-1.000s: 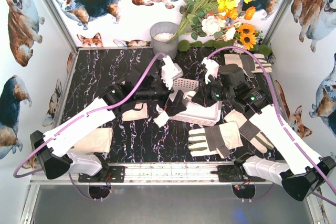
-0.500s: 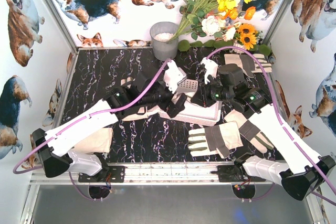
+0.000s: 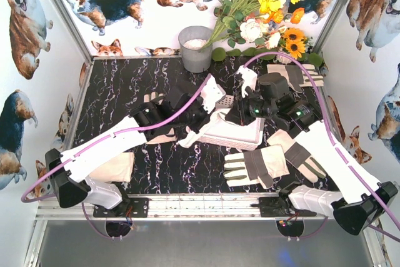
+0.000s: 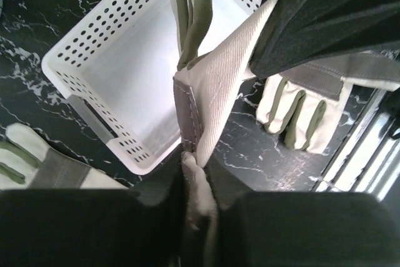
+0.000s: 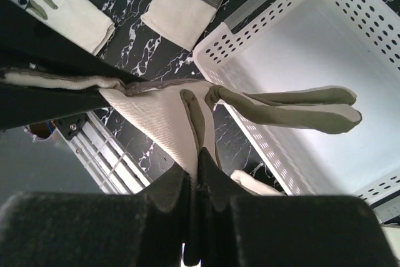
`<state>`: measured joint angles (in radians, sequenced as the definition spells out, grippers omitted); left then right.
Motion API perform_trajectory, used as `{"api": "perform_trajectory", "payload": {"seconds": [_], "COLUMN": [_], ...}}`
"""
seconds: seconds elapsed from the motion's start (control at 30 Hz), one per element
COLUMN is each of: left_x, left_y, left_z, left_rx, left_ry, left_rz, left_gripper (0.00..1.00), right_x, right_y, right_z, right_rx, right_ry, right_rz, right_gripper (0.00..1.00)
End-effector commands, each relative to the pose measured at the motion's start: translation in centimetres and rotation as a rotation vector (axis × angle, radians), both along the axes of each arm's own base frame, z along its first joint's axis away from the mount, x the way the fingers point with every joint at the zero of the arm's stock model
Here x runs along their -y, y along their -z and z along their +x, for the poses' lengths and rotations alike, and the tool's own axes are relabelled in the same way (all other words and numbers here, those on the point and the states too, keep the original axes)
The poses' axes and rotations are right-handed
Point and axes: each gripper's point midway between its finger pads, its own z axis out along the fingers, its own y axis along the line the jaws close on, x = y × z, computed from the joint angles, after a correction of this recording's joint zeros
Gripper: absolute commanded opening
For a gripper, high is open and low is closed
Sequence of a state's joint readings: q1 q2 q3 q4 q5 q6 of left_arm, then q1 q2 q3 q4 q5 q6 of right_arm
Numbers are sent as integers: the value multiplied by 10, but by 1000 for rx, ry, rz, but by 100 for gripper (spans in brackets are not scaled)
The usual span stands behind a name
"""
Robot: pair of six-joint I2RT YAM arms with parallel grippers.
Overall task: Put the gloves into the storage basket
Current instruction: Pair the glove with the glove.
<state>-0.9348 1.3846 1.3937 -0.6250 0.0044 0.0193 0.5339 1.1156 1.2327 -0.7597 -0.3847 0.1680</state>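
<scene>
While glove [image 4: 219, 92] hangs: stretched between both jaws, fingers over storage basket [image 4: 94, 54], cuff past its 8 o'clock edge seen from above.
Left jaws: clamped on the cuff end.
Right jaws: pinching one glove finger.
Risk: uneven release likely leaves it draped across the rim.

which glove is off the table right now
The glove pinched in mid-air between both hands: left hand at its cuff, right hand on one finger, over the storage basket. The rest lie flat.

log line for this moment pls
left claw: shut on glove | right claw: shut on same glove | glove: stretched between claws above storage basket, not released
</scene>
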Motion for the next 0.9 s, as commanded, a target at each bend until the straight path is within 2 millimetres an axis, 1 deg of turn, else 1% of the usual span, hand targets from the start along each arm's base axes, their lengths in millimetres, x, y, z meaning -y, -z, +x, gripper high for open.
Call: {"api": "perform_trajectory", "payload": {"seconds": [0.0, 0.03, 0.1, 0.17, 0.2, 0.27, 0.37, 0.43, 0.63, 0.77, 0.87], "left_x": [3, 5, 9, 10, 10, 10, 4, -2, -22, -35, -41], "left_y": [-4, -6, -12, -16, -18, -19, -20, -22, -35, -50, -67], "left_z": [3, 5, 10, 16, 18, 23, 29, 33, 48, 59, 66], "left_rx": [17, 21, 32, 41, 42, 42, 21, 3, -132, -210, -241], "left_ry": [-12, -20, -39, -70, -88, -127, -201, -256, -390, -431, -440], "left_rz": [-12, -24, -44, -59, -65, -77, -98, -124, -303, -463, -592], "left_gripper": [2, 0, 0, 0, 0, 0, 0, 0, 0, 0, 0], "right_x": [-1, 0, 2, 5, 7, 11, 17, 19, 30, 36, 36], "right_y": [-48, -54, -64, -71, -72, -74, -81, -90, -113, -117, -112], "right_z": [14, 15, 19, 23, 26, 30, 33, 33, 31, 29, 30], "right_rx": [113, 127, 164, 195, 202, 208, 204, 206, 195, 179, 157], "right_ry": [47, 59, 90, 124, 143, 180, 220, 233, 293, 319, 330], "right_rz": [66, 76, 97, 111, 115, 118, 144, 171, 292, 382, 431], "right_gripper": [0, 8, 24, 44, 52, 67, 83, 90, 95, 98, 98]}}
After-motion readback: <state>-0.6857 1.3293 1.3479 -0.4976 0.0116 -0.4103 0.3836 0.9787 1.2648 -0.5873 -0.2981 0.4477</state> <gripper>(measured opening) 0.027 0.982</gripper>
